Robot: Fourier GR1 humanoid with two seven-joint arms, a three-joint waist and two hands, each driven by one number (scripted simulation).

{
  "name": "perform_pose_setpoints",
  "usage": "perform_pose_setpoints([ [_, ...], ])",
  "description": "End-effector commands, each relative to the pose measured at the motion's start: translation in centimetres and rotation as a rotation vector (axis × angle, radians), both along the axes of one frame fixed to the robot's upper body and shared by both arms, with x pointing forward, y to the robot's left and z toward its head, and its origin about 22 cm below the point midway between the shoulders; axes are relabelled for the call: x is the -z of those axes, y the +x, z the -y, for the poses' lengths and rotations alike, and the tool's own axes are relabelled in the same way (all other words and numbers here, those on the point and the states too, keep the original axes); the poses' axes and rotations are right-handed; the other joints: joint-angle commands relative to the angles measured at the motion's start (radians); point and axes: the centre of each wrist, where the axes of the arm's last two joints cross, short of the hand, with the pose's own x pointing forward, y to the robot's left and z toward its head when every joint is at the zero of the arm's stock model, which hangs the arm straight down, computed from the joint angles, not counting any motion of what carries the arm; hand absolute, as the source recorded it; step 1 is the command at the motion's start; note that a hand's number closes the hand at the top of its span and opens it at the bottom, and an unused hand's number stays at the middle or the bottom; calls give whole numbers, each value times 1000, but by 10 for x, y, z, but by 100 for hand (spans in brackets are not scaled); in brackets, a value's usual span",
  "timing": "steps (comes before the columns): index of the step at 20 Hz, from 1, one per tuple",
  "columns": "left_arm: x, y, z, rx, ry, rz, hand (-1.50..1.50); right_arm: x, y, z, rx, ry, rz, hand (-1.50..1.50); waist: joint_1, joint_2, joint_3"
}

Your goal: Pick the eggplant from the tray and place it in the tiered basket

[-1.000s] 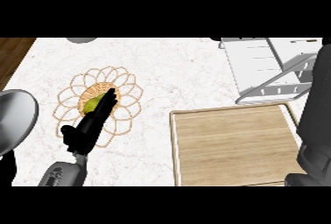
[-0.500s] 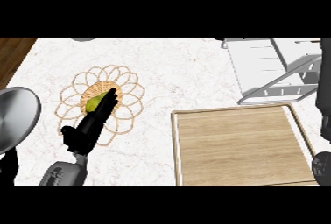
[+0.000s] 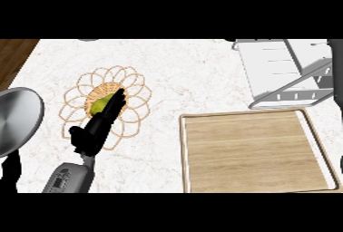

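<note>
My left hand (image 3: pixel 100 124) lay stretched out over the white marbled bench (image 3: pixel 194 68), reaching away from me and slanting to the right. Its fingers were straight, clenched on nothing, and their tips rested on a yellow-green thing (image 3: pixel 99 104) that sat in the middle of a round woven wire trivet (image 3: pixel 134 97) with looping petals round its rim. I could not tell what that yellow-green thing was, for my fingers covered its right side. The grey forearm behind the hand ran back to the near edge of the view.

At the far left edge a round metal lid or pan (image 3: pixel 17 120) showed, only partly in view, just beside the trivet without touching it that I could see.

To the right, near me, lay the wooden tray (image 3: pixel 254 154), a pale rectangle with a raised rim; nothing rested on its boards. I saw no eggplant on it, nor anywhere else on the bench. Beyond the tray's far right corner stood the white tiered basket (image 3: pixel 281 72), its slatted shelf and slanted side frame cut off by the right edge of the view. Its near corner looked close to the tray's far rim, though whether they touched I could not tell.

My right hand did not show anywhere in this view
</note>
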Motion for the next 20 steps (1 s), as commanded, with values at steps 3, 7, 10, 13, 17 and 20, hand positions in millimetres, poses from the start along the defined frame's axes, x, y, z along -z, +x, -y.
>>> perform_pose_setpoints([
  [3,-6,1,5,14,-7,-3,0,3,5,-8,112,327,151,150,13,1,1],
  [7,-7,5,6,-16,-15,16,0,-9,8,-13,82,407,205,-150,-7,-5,0],
  [10,-2,1,-12,-8,-2,3,0,14,7,-5,129,392,311,-150,-4,-3,0],
  [13,0,5,19,-19,-7,-11,0,-4,7,-7,167,312,360,-150,-18,-6,-1],
  [17,19,-13,-6,-34,-4,-33,0,-4,1,11,323,128,410,-150,-36,-16,-5],
  [20,13,-17,-15,-43,3,-29,0,7,-7,30,440,-2,441,-150,-44,-25,-6],
])
